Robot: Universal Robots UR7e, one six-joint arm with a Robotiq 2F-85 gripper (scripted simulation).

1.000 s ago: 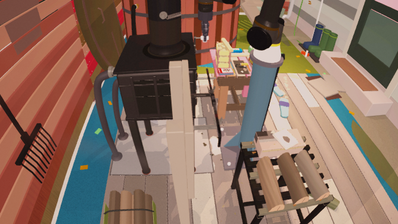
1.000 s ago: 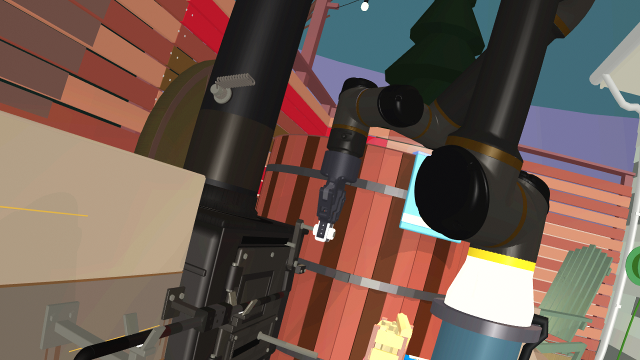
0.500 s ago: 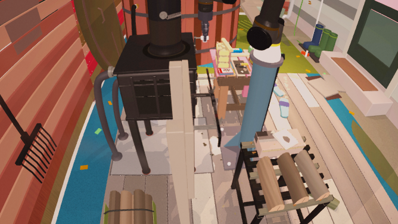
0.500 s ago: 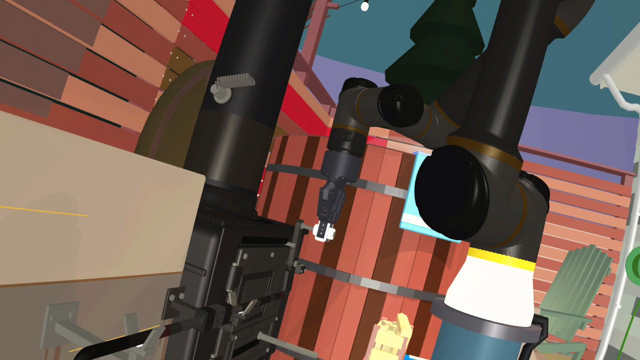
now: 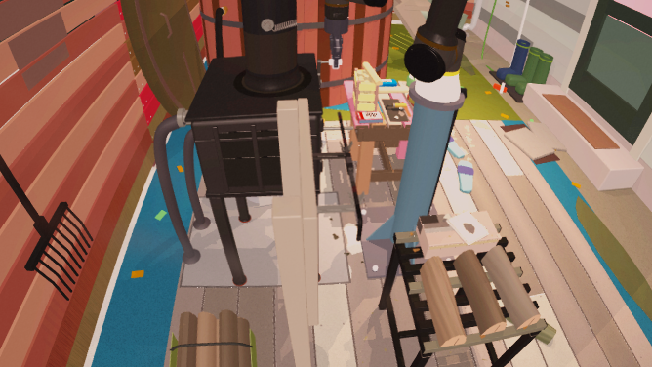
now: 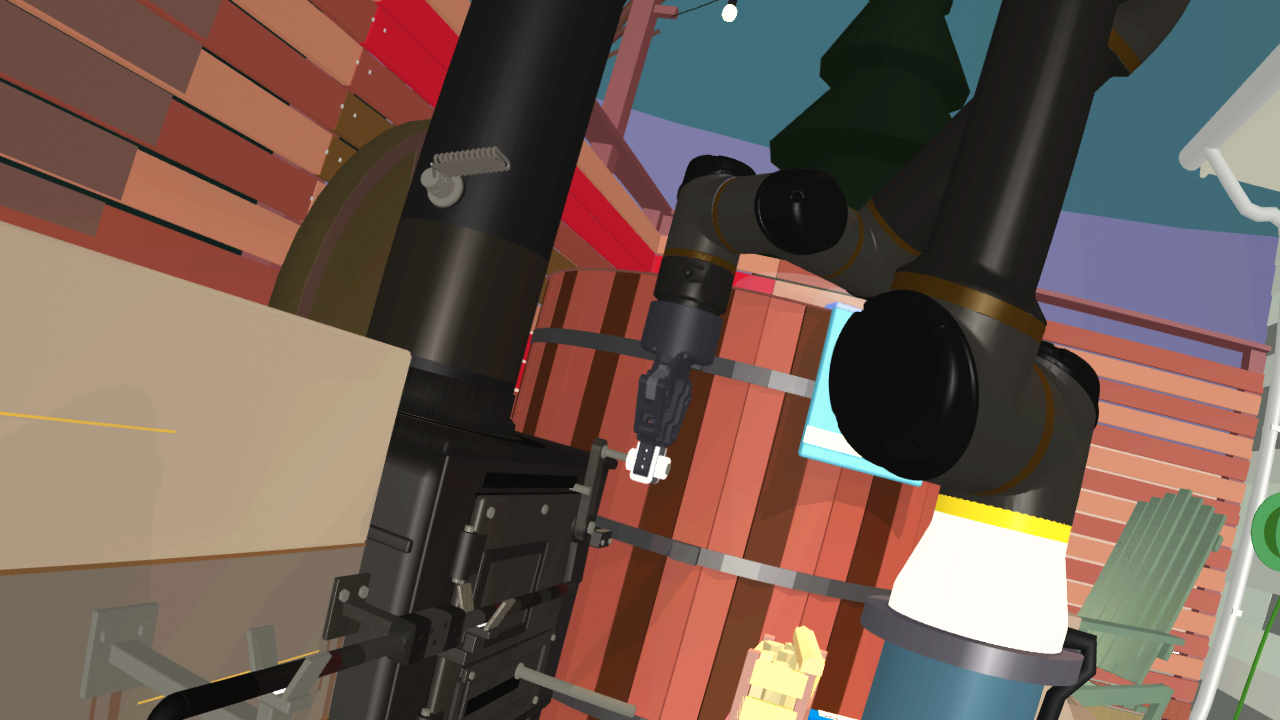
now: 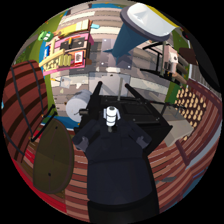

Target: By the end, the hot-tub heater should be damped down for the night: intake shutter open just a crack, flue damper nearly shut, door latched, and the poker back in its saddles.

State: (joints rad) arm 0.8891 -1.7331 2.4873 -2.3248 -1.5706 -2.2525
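My gripper (image 6: pixel 651 455) hangs straight down at the upper right corner of the black heater (image 5: pixel 254 127), and I have closed it on the white knob (image 6: pixel 649 463) (image 5: pixel 334 62) (image 7: pixel 111 116) at the end of a short rod there. The heater's door (image 6: pixel 506 551) faces the deck, with its latch parts below the knob. The poker (image 6: pixel 295 667) lies across the front of the heater through grey brackets, its black handle toward the lower left. The flue pipe (image 6: pixel 497 179) rises from the heater top and carries a coiled damper handle (image 6: pixel 461 166).
The red wooden tub (image 6: pixel 707 466) stands right behind my gripper. A tan board (image 5: pixel 295 214) leans in front of the heater. A log rack (image 5: pixel 468 293) and a small pink table (image 5: pixel 378 105) stand on the deck beside my arm's blue pedestal (image 5: pixel 422 166).
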